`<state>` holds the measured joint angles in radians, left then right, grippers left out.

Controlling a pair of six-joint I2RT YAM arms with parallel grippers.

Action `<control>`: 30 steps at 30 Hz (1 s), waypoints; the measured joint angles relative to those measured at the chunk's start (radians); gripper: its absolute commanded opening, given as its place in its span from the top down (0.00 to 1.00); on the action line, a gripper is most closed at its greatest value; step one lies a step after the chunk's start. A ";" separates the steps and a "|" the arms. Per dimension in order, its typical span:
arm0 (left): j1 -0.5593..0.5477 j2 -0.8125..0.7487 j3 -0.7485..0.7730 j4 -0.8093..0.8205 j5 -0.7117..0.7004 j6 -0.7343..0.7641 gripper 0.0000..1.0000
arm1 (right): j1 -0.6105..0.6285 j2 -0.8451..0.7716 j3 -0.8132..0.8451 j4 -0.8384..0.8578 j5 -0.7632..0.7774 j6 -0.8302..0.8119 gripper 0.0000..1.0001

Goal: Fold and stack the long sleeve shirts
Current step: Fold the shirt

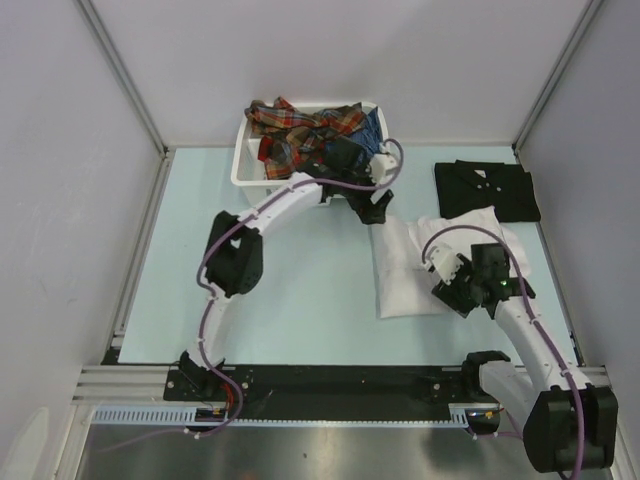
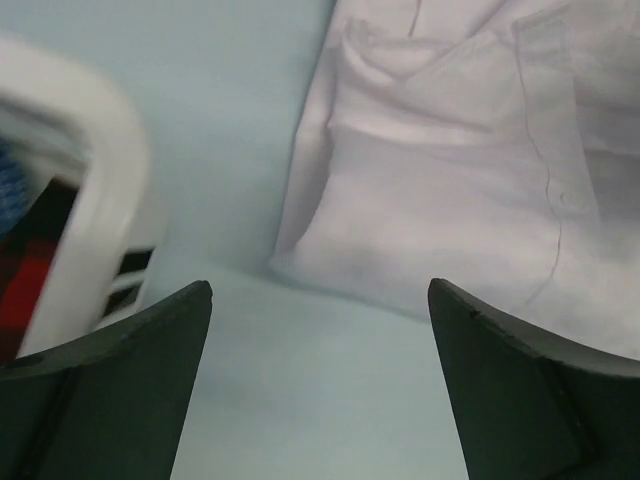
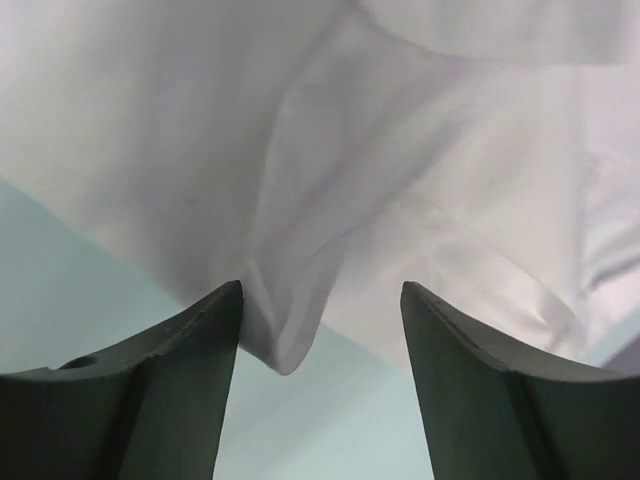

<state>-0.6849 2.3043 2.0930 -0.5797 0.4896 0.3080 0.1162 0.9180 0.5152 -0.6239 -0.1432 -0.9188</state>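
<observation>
As L fingers (image 2: 110,390) gape, R fingers (image 3: 140,390) open

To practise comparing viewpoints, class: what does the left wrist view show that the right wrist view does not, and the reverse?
Only the left wrist view: the white basket rim, with red and blue cloth inside it. Only the right wrist view: a drooping fold of the white shirt between the fingers of the open right tool. Both: the white shirt, the pale table, and a tool with fingers apart; the left tool is empty.
</observation>
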 measured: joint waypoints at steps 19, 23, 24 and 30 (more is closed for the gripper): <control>0.047 -0.006 -0.202 -0.022 0.063 0.271 0.18 | -0.354 0.246 0.255 -0.167 -0.092 0.030 0.16; 0.035 -0.008 -0.208 -0.015 0.072 0.220 0.25 | -0.372 0.241 0.256 -0.239 -0.102 -0.016 0.10; 0.035 -0.026 -0.243 0.028 0.090 0.162 0.28 | -0.375 0.236 0.256 -0.254 -0.105 -0.025 0.10; 0.100 -0.262 -0.692 0.357 0.193 -0.283 0.34 | -0.397 0.189 0.273 -0.318 -0.129 -0.055 0.08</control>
<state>-0.5854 2.0426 1.4010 -0.2226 0.6827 0.0254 -0.2810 1.1072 0.7883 -0.9421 -0.2722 -0.9741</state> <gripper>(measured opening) 0.698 0.912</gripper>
